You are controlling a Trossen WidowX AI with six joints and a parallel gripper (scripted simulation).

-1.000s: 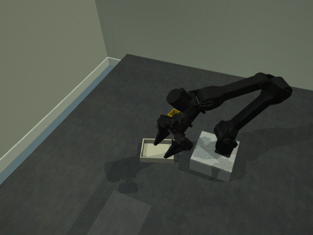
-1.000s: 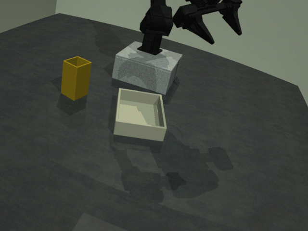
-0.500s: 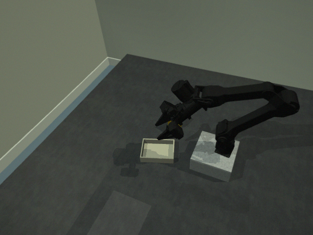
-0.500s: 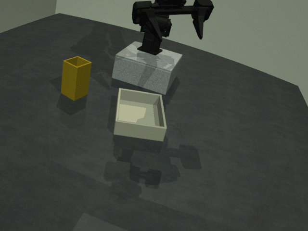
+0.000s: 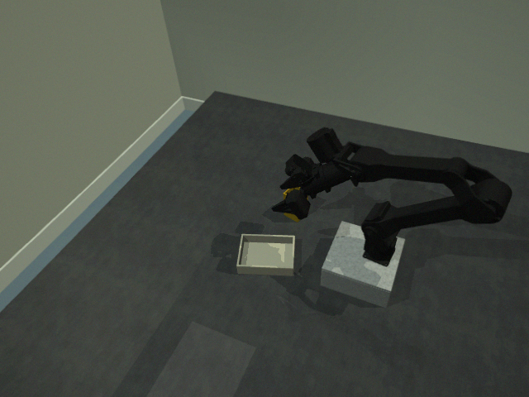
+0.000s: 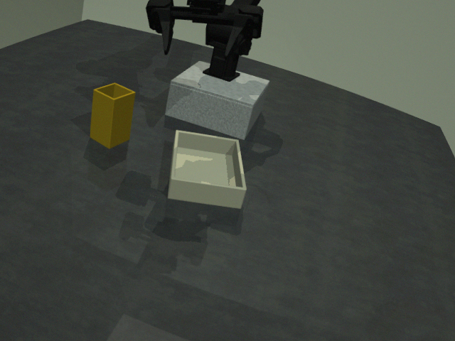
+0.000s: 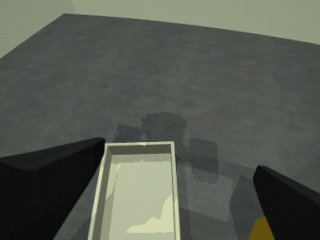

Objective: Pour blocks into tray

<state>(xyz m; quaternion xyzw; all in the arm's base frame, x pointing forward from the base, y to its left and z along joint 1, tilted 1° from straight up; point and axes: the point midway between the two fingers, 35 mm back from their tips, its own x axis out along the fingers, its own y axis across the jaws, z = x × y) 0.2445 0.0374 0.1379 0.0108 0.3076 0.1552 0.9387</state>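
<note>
The yellow square cup [image 5: 293,217] [image 6: 111,121] [image 7: 261,230] stands upright on the table, left of the tray in the exterior view. Its open top shows there, but no blocks can be made out inside. In the wrist view only a bit of it shows, at the bottom beside the right finger. The shallow cream tray [image 5: 264,270] [image 6: 205,194] [image 7: 142,190] lies flat, and no blocks show in it. My gripper [image 5: 277,198] [image 6: 196,56] [image 7: 180,159] is open and empty, above the table. In the top view it partly covers the cup.
The arm's speckled grey base block [image 5: 355,265] [image 6: 209,110] stands close to the tray, behind it in the exterior view. The dark table [image 5: 128,256] [image 6: 330,220] [image 7: 225,80] carries shadows of the arm. Walls rise beyond the table's edges.
</note>
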